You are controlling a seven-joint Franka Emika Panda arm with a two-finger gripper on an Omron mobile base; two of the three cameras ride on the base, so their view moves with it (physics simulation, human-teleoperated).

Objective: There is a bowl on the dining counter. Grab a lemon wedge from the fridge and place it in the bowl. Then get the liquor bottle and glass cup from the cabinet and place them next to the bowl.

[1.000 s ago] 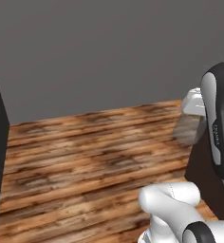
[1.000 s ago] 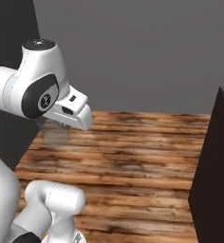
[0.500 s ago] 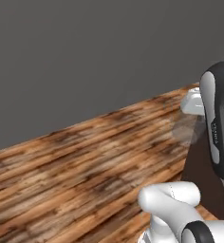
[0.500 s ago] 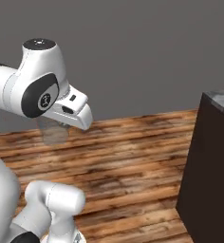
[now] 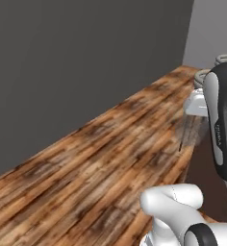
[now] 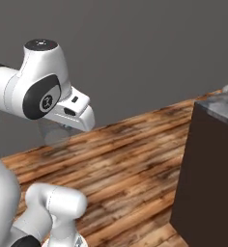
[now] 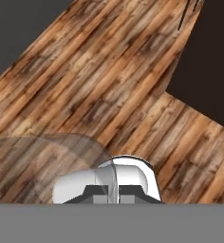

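Closed on the rim of the glass cup (image 6: pixel 55 131), the gripper (image 6: pixel 70 124), held up off the wooden floor (image 6: pixel 125 164). Hanging just below the fingers, the cup, translucent; seen from the hand as a faint clear curve (image 7: pixel 52 156) right at the fingertips. Ahead of the hand and off to one side, the dining counter (image 6: pixel 210 169) with dark front and grey stone top. Behind the hand, a plain grey wall (image 5: pixel 77 62).

Brown plank floor (image 5: pixel 101 163) meets a grey wall; the dining counter (image 6: pixel 210 164) apparently stands on it.
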